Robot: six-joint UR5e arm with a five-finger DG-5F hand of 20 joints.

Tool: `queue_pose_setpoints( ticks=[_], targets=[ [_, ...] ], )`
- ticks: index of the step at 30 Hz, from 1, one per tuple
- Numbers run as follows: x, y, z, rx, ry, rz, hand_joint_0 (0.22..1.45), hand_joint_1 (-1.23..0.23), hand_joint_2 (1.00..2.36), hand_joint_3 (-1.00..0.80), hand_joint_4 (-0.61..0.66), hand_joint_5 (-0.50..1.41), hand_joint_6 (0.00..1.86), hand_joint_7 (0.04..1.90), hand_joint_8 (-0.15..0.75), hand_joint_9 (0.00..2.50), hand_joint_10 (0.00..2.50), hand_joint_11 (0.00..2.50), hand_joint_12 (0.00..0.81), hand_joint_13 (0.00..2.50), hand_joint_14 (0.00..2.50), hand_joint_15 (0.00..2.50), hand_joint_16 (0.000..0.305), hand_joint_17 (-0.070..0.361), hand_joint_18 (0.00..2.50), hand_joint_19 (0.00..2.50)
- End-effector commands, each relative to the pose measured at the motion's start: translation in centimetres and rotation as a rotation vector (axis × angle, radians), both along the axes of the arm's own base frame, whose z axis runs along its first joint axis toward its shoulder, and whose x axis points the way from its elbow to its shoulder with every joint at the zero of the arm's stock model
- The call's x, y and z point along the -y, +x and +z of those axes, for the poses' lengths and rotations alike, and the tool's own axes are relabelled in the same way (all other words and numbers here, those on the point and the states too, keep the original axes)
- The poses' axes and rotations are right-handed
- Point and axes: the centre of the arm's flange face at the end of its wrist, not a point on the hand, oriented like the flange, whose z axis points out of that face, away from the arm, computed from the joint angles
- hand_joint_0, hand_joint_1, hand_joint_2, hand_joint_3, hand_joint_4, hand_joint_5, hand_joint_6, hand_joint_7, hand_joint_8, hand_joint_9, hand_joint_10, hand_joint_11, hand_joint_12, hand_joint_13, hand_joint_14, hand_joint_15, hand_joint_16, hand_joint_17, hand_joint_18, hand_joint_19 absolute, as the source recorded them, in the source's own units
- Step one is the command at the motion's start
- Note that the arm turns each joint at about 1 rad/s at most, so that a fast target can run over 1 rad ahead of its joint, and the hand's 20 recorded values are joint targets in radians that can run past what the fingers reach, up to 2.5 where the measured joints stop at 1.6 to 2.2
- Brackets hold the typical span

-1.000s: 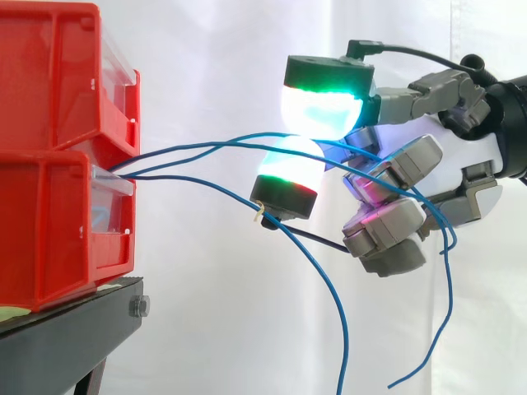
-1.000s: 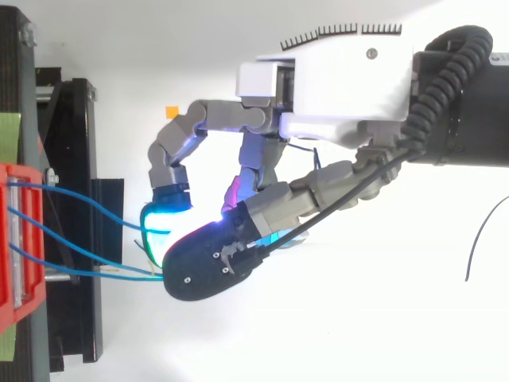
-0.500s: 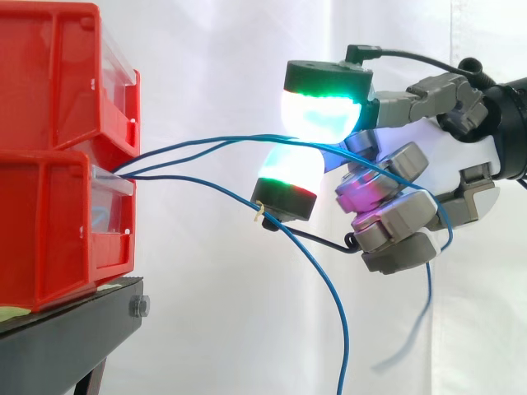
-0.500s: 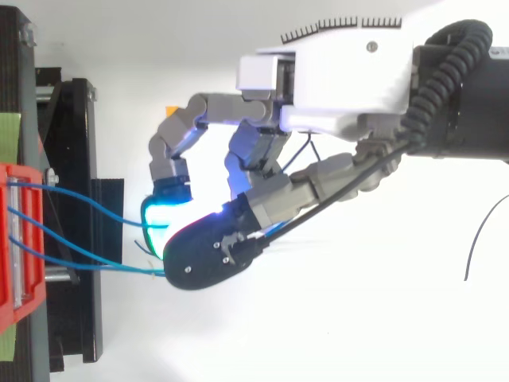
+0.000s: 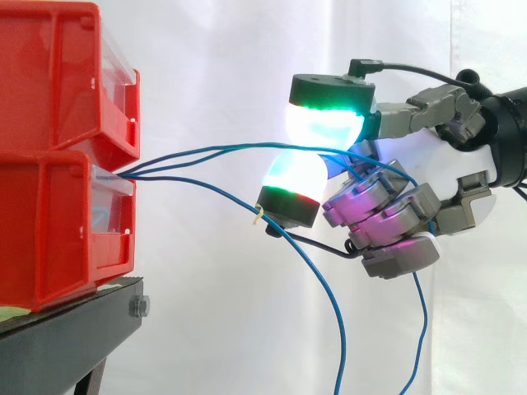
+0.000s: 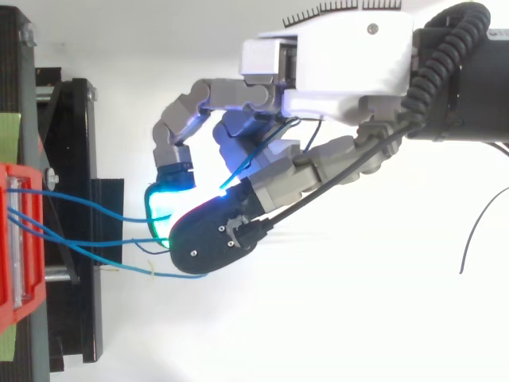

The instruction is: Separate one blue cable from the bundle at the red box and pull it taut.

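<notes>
Before a white curtain [image 5: 214, 74], we see red bins [image 5: 58, 189] stacked on a black stand [image 5: 66, 329]. One blue cable [image 5: 239, 147] runs from the lower bin to the hand [image 5: 451, 164], pinched between two glowing fingertips [image 5: 325, 123]; the other fingers curl in. We cannot tell whether a second strand is caught too. Beneath, loose strands [image 5: 333, 296] sag, their ends cut off at the side view's lower edge.

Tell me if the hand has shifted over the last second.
Yes. In the top view the hand has shifted slightly sideways against the red bins, its lower fingers curling tighter round the blue cable.
</notes>
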Motion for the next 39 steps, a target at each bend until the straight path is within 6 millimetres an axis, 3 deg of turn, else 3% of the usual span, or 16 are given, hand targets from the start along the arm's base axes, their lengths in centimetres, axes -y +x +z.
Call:
queue_pose_setpoints(
  ticks=[1,3,5,15,19,22,27,33,39],
  targets=[
    [-0.1,0.2,0.1,0.023,0.001,0.001,0.70,-0.70,1.01,-0.29,-0.01,-0.21,0.88,0.99,0.324,0.56,1.84,1.58,0.331,0.80,1.53,1.59,0.037,0.084,1.05,1.50],
    [-0.2,0.3,0.0,0.023,-0.002,0.001,0.70,-0.71,1.01,-0.30,-0.01,-0.21,0.88,0.98,0.326,0.56,1.85,1.57,0.331,0.79,1.60,1.58,0.036,0.082,1.07,1.53],
    [-0.2,0.3,-0.1,0.022,-0.004,0.001,0.70,-0.71,1.01,-0.29,-0.01,-0.21,0.88,0.98,0.327,0.56,1.89,1.58,0.344,0.75,1.85,1.56,0.035,0.080,1.12,1.69],
    [-0.5,0.3,-0.1,0.021,-0.007,0.006,0.70,-0.71,1.01,-0.29,-0.01,-0.21,0.88,0.97,0.329,0.53,1.93,1.55,0.345,0.71,2.05,1.54,0.036,0.080,1.21,1.90],
    [-0.4,0.2,0.0,0.021,-0.005,0.007,0.70,-0.70,1.01,-0.30,-0.01,-0.21,0.88,0.98,0.328,0.52,1.95,1.54,0.342,0.67,2.37,1.48,0.036,0.082,1.28,1.98],
    [-0.2,0.2,-0.1,0.020,-0.006,0.006,0.70,-0.70,1.01,-0.30,-0.01,-0.21,0.88,0.98,0.330,0.52,1.97,1.54,0.348,0.66,2.47,1.50,0.037,0.082,1.29,1.98],
    [-0.3,0.2,-0.2,0.018,-0.006,0.008,0.70,-0.71,1.02,-0.27,-0.01,-0.21,0.88,0.98,0.329,0.52,1.98,1.56,0.348,0.65,2.47,1.54,0.038,0.085,1.29,1.96],
    [-0.5,0.3,-1.6,0.038,0.000,0.010,0.69,-0.79,1.02,-0.29,-0.01,-0.21,0.88,0.98,0.321,0.52,1.91,1.59,0.350,0.65,2.34,1.58,0.039,0.088,1.25,1.93],
    [-0.6,0.6,-1.3,0.066,-0.006,0.013,0.61,-0.83,1.00,-0.50,0.08,-0.22,0.87,0.98,0.322,0.55,1.84,1.59,0.350,0.69,2.15,1.58,0.040,0.090,1.20,1.90]
  ],
)
